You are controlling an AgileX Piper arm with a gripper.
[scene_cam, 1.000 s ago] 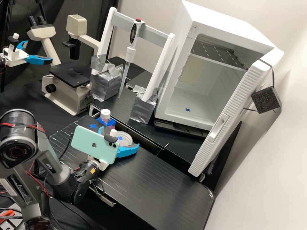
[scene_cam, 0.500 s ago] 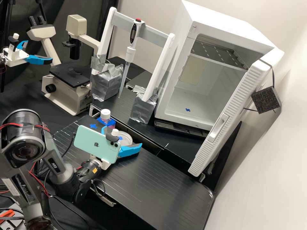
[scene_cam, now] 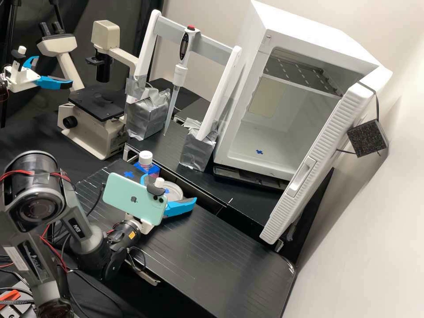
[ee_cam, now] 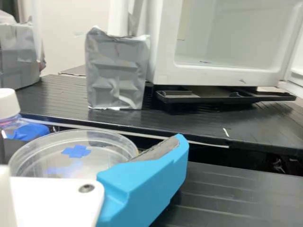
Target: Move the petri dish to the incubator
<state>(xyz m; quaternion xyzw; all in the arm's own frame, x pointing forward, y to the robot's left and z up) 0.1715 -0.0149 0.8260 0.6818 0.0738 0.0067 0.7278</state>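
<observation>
Evidently, petri dish [ee_cam: 102, 156] between the open gripper's [scene_cam: 170, 188] fingers.

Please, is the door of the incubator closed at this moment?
No, the door stands swung open, and a blue cross is visible inside the incubator, on its floor.

A clear, round plastic petri dish [ee_cam: 94, 163] is sitting near a white-capped plastic bottle [ee_cam: 8, 105], a blue cross [ee_cam: 76, 151] showing within its rim; a silver-grey, tape-wrapped block [ee_cam: 116, 71] is standing beside the boxy white incubator [ee_cam: 166, 52].
</observation>
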